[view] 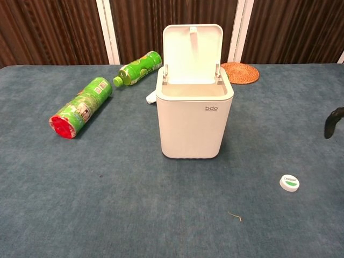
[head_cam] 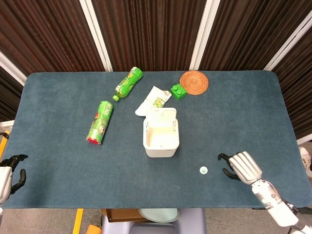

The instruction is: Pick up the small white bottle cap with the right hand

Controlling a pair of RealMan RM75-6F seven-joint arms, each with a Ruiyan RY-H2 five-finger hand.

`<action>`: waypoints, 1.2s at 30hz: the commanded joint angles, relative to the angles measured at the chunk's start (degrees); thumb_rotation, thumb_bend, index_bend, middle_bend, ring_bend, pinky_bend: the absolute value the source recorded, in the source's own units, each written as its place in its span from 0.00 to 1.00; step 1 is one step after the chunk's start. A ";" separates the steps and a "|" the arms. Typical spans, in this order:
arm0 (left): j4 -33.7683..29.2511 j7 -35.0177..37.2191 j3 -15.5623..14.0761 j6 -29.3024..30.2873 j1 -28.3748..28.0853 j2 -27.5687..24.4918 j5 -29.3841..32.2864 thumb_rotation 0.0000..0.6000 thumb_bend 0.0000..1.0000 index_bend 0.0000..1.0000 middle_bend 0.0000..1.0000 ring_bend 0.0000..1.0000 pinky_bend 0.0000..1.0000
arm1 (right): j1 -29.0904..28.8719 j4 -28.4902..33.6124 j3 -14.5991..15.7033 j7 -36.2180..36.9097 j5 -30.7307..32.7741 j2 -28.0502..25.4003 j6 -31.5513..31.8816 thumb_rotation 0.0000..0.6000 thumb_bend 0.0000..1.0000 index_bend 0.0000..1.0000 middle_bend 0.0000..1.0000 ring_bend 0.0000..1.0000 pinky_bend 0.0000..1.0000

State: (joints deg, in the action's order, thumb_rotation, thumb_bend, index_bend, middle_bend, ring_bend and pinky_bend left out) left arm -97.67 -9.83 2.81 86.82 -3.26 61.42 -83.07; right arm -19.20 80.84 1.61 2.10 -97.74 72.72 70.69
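Observation:
The small white bottle cap (head_cam: 204, 169) (view: 289, 183) with a green mark lies on the blue table, in front of and to the right of the white bin. My right hand (head_cam: 240, 166) hovers just right of the cap, apart from it, dark fingers (head_cam: 225, 157) pointing toward it and holding nothing. In the chest view only a dark fingertip (view: 332, 119) shows at the right edge. My left hand (head_cam: 9, 171) hangs at the table's left front corner with its fingers loosely curled and nothing in it.
A white bin (head_cam: 160, 135) with its lid up stands mid-table. Behind it lie a snack packet (head_cam: 153, 99), a green bottle (head_cam: 128, 83), a green block and a woven coaster; left of the bin lies a green can with a red end (head_cam: 100, 122).

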 commanded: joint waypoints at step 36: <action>0.20 1.82 0.38 -0.91 -0.07 -0.58 1.10 1.00 0.58 0.32 0.36 0.39 0.52 | -7.40 -7.73 1.98 -0.08 5.16 10.35 -13.01 1.00 0.43 0.50 0.87 0.92 0.88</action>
State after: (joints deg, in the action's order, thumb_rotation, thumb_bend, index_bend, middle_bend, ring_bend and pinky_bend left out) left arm -97.47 -8.01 3.20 85.91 -3.33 60.83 -81.97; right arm -26.55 73.16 3.57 1.96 -92.57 83.01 57.65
